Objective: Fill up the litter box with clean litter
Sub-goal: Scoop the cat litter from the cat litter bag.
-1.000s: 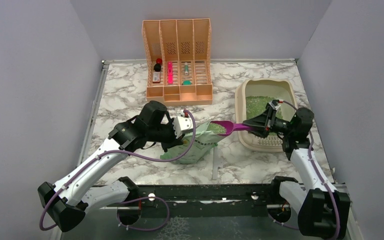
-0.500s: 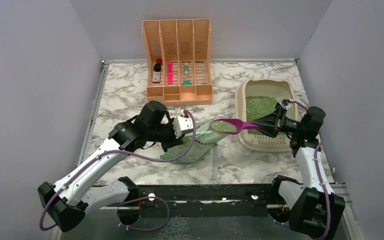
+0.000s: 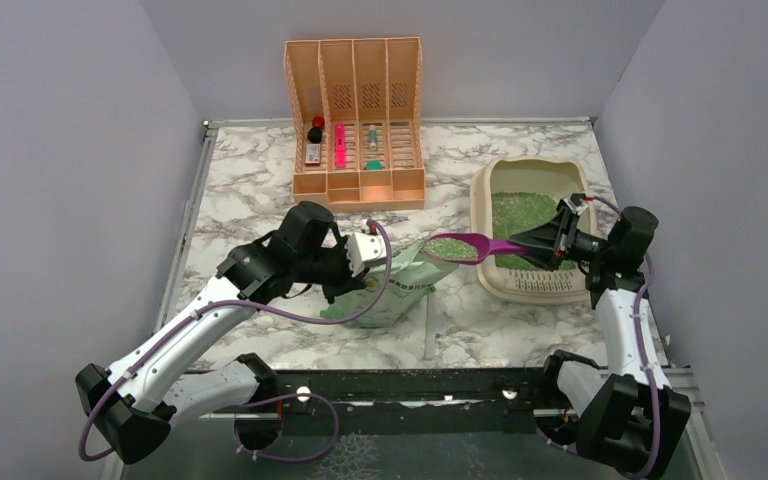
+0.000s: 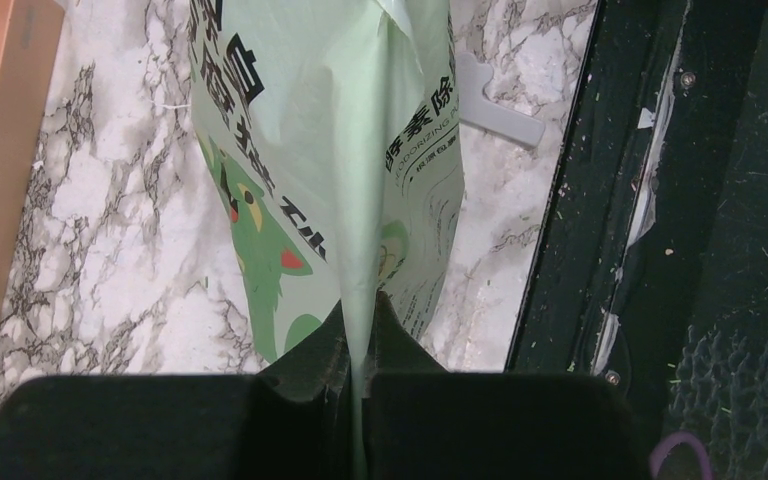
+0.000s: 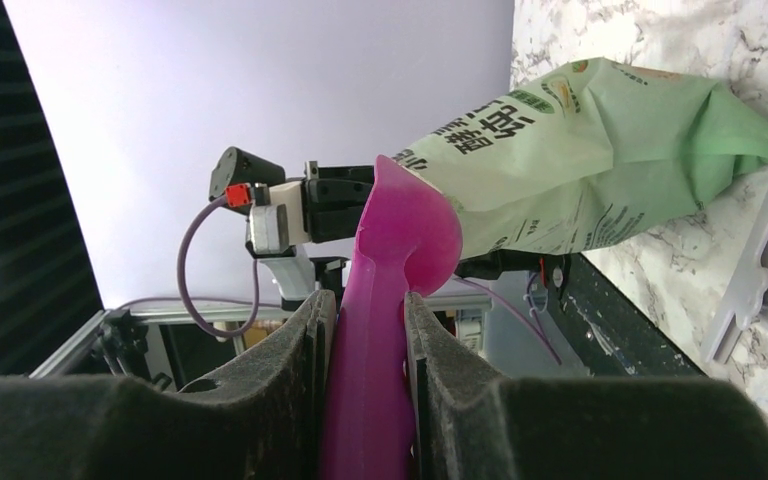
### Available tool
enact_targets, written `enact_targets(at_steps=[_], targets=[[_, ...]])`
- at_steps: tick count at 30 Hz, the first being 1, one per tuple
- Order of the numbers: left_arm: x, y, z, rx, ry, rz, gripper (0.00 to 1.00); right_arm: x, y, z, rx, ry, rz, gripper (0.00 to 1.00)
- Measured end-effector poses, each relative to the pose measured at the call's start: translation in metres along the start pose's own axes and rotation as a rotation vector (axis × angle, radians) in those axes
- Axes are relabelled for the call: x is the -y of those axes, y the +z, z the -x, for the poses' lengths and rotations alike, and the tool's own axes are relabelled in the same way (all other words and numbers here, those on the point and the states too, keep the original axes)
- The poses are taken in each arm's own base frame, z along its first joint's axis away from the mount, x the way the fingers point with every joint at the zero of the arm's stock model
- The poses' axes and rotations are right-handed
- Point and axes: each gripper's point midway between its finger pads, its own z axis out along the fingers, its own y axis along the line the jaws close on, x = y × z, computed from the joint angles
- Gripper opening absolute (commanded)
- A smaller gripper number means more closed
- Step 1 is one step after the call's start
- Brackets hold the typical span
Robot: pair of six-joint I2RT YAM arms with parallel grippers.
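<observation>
The beige litter box [image 3: 480,215] stands at the right of the table, with a layer of clean litter [image 3: 520,212] inside. My right gripper [image 3: 557,238] is over the box, shut on the handle of a magenta scoop [image 3: 453,246]. The scoop's bowl is heaped with green granules and hangs between the bag's mouth and the box's left rim. In the right wrist view the scoop [image 5: 390,260] runs up between my fingers [image 5: 290,370]. My left gripper [image 3: 360,262] is shut on an edge of the pale green bag [image 3: 400,285], whose pinched fold [image 4: 360,250] shows in the left wrist view.
A peach slatted organizer [image 3: 355,120] with small items stands at the back centre. A flat white plastic piece [image 3: 429,325] lies on the marble in front of the bag. Grey walls close in on three sides, and a dark rail [image 3: 420,385] runs along the near edge.
My right arm has drawn the loaded scoop out of the bag's mouth, to the right and slightly up, towards the litter box. The left arm and the bag have stayed still.
</observation>
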Motion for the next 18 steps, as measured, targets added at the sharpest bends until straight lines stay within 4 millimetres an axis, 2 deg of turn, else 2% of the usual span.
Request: enact_targets(at_steps=[4, 18], targets=[[-0.001, 0.0, 0.0, -0.001, 0.0, 0.005, 0.0, -0.009, -0.002, 0.004, 0.009, -0.023, 0.006, 0.01], [-0.002, -0.002, 0.001, -0.006, 0.013, 0.007, 0.0, -0.018, -0.01, 0.015, 0.059, -0.024, 0.02, 0.01]])
